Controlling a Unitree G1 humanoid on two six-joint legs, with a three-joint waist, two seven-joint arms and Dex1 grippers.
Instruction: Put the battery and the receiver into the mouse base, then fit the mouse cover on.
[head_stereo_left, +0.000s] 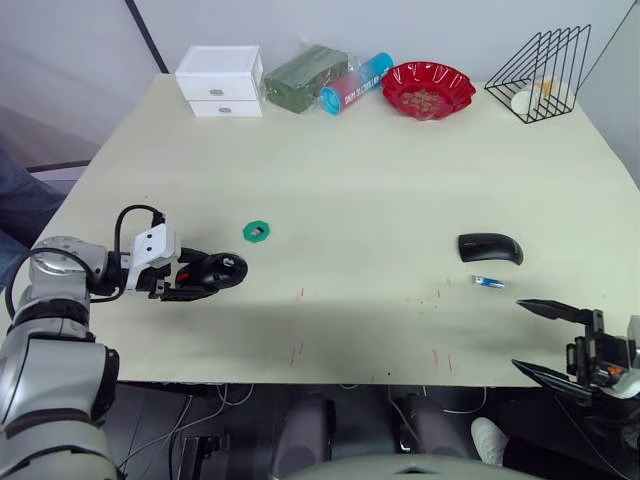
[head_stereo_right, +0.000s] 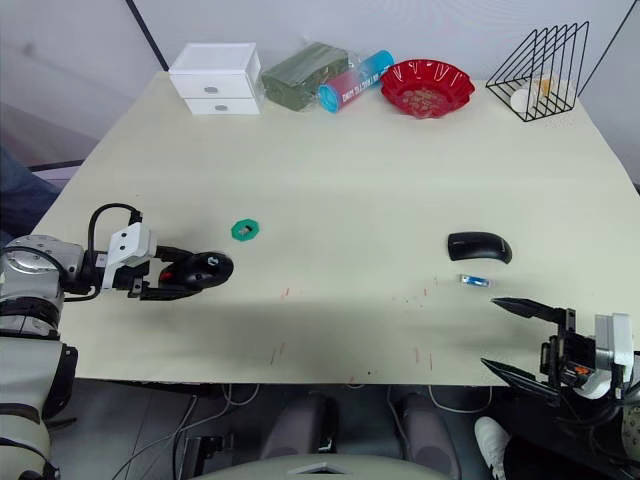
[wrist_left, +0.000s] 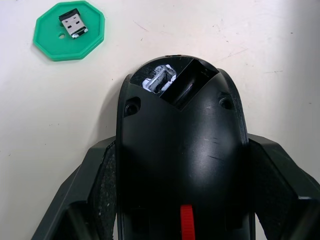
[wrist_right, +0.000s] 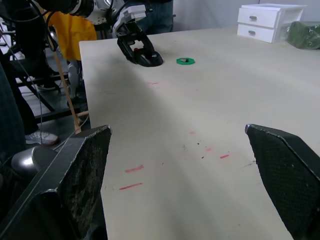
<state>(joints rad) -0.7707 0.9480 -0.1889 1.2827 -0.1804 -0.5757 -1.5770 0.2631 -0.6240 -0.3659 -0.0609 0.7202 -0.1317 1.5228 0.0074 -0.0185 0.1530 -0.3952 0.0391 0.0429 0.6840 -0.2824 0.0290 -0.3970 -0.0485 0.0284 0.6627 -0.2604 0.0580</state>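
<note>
At the table's left, the black mouse base (head_stereo_left: 224, 268) lies between the fingers (wrist_left: 92, 187) of my left gripper (head_stereo_left: 203, 277), which is shut on its sides. Its open battery slot (wrist_left: 187, 82) faces away from the wrist, and a red part shows near the wrist. Just beyond it lies a green octagonal holder (head_stereo_left: 257, 231) with the small receiver (wrist_left: 73, 24) on it. The glossy mouse cover (head_stereo_left: 490, 248) rests at the right. The blue and white battery (head_stereo_left: 488, 282) lies just in front of it. My right gripper (head_stereo_left: 520, 335) hangs wide open at the front right edge, holding nothing.
Along the far edge stand a white drawer box (head_stereo_left: 220, 80), a green packet (head_stereo_left: 305, 75), a blue and pink tube (head_stereo_left: 355, 82), a red bowl (head_stereo_left: 428, 88) and a black wire rack (head_stereo_left: 540, 70). Small red marks (head_stereo_left: 300, 295) dot the front of the tabletop.
</note>
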